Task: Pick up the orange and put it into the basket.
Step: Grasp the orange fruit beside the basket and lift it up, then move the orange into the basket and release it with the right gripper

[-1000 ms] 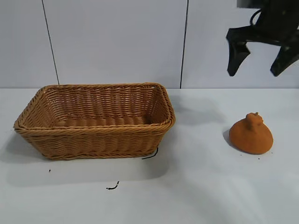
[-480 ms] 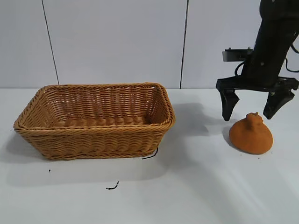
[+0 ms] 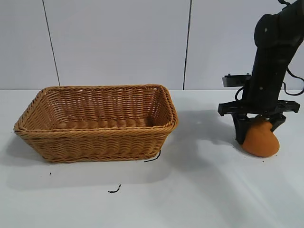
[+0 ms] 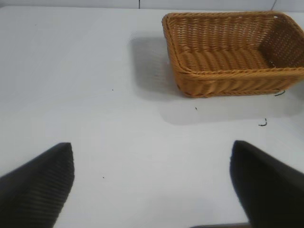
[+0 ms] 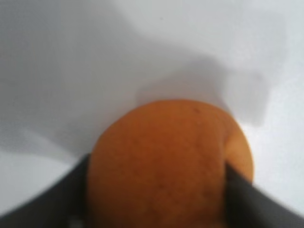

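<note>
Jaws of right gripper (image 3: 257, 129) straddle the orange (image 3: 260, 140), one finger each side, touching or nearly so per right wrist view; can't tell if squeeze is done. Orange sits on table (image 3: 199, 190) at right, well apart from basket (image 3: 97, 137), which sits at left w/ nothing seen inside. Left gripper (image 4: 152, 190) hangs parked over bare table, jaws spread wide, holding nothing, basket in its view farther off.

Step in hand: grasp phase, judging by fit. Next move likely needs firm close, straight lift to clear the rim, carry leftward over basket, then release.
</note>
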Controlling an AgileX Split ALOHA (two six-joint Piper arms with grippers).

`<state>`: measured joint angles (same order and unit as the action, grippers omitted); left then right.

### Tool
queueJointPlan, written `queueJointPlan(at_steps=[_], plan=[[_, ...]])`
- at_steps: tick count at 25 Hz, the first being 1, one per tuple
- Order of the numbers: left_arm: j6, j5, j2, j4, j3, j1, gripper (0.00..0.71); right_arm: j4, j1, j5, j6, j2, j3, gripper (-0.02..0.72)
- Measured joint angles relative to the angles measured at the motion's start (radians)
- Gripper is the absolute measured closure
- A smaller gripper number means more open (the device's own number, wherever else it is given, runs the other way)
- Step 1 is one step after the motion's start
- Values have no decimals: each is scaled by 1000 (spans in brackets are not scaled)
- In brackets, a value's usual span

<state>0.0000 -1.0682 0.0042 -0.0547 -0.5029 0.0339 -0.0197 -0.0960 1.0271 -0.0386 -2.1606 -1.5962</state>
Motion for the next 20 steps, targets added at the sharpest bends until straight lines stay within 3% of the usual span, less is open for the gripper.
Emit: queueJointPlan(at_steps=[12,20], plan=[[0,-1,0,0,0,0,71,-13,-12,139,6,114,-275,632],[0,-1,0,0,0,0,71,-23,-185,124,-5,114,-327,632]])
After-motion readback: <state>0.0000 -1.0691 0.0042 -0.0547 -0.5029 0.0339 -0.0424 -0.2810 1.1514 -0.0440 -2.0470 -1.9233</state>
